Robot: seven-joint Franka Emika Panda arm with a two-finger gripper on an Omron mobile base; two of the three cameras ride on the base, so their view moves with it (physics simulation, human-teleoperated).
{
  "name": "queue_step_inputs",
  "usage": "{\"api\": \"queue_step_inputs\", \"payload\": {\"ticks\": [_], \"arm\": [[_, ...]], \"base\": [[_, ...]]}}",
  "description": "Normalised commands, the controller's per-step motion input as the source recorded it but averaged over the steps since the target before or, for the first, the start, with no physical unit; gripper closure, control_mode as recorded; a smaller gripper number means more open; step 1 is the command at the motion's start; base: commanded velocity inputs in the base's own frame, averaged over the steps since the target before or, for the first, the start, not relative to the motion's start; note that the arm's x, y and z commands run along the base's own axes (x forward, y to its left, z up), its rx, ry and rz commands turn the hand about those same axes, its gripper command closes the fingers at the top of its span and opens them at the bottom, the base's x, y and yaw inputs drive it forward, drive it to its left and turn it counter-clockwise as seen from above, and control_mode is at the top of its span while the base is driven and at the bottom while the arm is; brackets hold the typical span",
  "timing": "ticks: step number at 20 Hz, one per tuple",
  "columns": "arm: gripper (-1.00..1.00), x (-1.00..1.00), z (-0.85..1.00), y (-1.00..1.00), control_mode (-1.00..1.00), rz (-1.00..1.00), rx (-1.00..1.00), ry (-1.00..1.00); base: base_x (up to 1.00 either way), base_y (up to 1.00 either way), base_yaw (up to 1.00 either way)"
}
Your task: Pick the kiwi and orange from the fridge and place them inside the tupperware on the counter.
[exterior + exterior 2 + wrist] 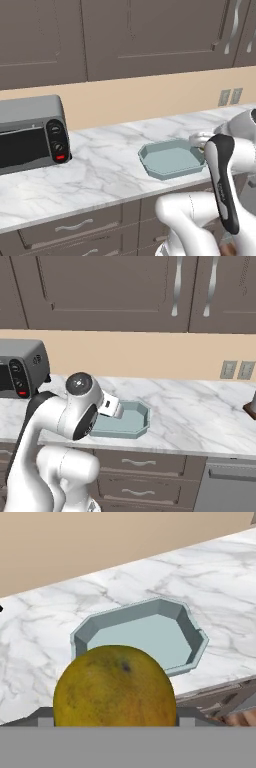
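- I have the orange (pixel 114 684) pinched in the pincer (pixel 114 719); in the hand view the fruit sits right against the camera, with a bit of grey finger hardware showing at each side of it.
- The tupperware (pixel 150 159) stands on the counter (pixel 100 170) close to its front edge, well right of the toaster oven (pixel 30 132) at the counter's left end. I see no fruit inside it, so the kiwi has not been delivered as far as I can tell.
- The relation that matters: from the hand view the tupperware (pixel 192 637) lies straight ahead of the orange and beyond it, its near rim partly hidden behind the fruit. The orange is short of the tray, on the front-edge side.
- In the right base view the hand sits at the tray's (pixel 142 423) left rim, over the counter's (pixel 200 416) front part.
- My judgement: the carry needs to go forward over the rim to the tray's middle, then lower before I let go, or the orange may roll off.
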Motion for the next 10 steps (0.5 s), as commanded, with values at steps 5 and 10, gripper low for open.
{"api": "queue_step_inputs", "payload": {"ticks": [5, 10], "arm": [[1.0, 0.66, -0.51, 0.0, -1.0, 0.0, 0.0, 0.0], [1.0, 0.61, -0.36, -0.06, -1.0, 0.0, 0.0, 0.06]], "base": [[0.0, 0.0, 0.0], [0.0, 0.0, 0.0]]}}
